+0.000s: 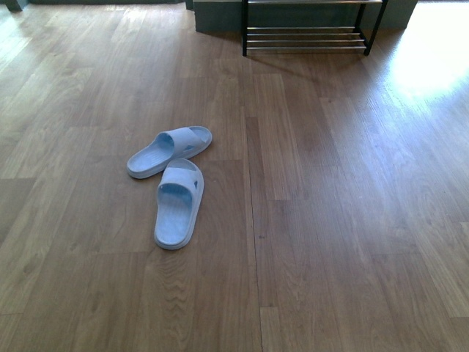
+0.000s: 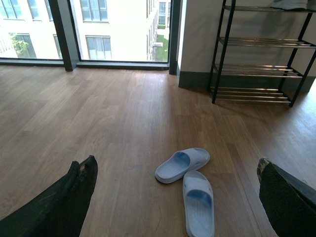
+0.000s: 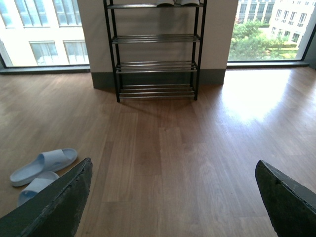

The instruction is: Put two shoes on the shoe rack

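Blue slides (image 1: 178,203) on the floor (image 1: 330,220), well apart from shoe rack (image 1: 306,40).
Left claw (image 2: 174,165) and right claw (image 3: 174,167) spread wide, grasping nothing; both slides yet to lift and place.

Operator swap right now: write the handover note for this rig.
Grippers: left gripper open, holding nothing; right gripper open, holding nothing.
Things: the near slide and the far slide, both pale blue, lie close together at an angle on the floor, left of centre. They are well short of the shoe rack at the wall.
Done: white-soled shoes seem to sit on the rack's top shelf, but the frame cuts them off.
Left: lift both slides onto a rack shelf; the lower shelves show nothing on them.
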